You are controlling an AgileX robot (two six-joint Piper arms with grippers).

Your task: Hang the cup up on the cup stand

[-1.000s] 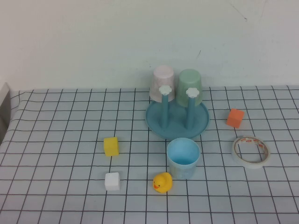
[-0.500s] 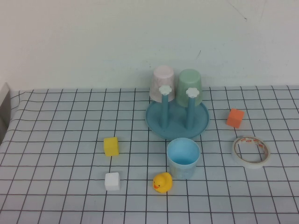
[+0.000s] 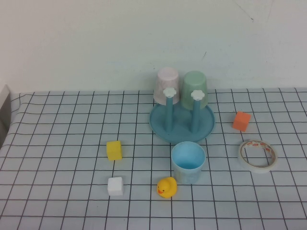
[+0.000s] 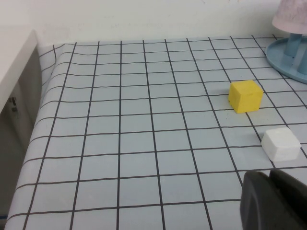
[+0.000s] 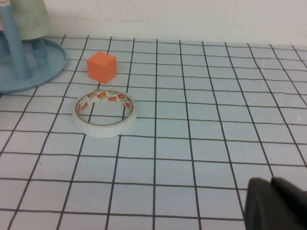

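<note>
At the tabletop's (image 3: 57, 143) left edge the checked cloth folds down beside a pale ledge, and the whole left stretch from that edge inward lies open. The left hand (image 4: 273, 203) shows only as a dark bulk low in the left wrist view, over the near left part of the tabletop; it is closed, and nothing is seen in its hold. Further in sit a yellow block (image 3: 114, 150) and, nearer the front edge, a white block (image 3: 115, 186), apart from each other. A yellow duck (image 3: 167, 187) stands near the front edge, just beside the cup (image 3: 188, 162), which stands upright, mouth up, around the middle of the tabletop (light blue, no handle). Beyond it, toward the back edge, is the cup stand (image 3: 160, 127), its near rim close to the cup with a narrow strip of cloth between. Two bare pegs with white flower knobs rise from its front half; a pink cup (image 3: 167, 82) and a green cup (image 3: 194, 85) sit upside down at its back, against the wall side. To the right of the stand lies an orange block (image 3: 241, 121), and nearer the front a tape roll (image 3: 258, 155) lies flat, the two a small gap apart. Past them the tabletop runs open to its right edge. The right hand (image 5: 278, 206) is a dark shape low in the right wrist view, over the near right part; it is closed
</note>
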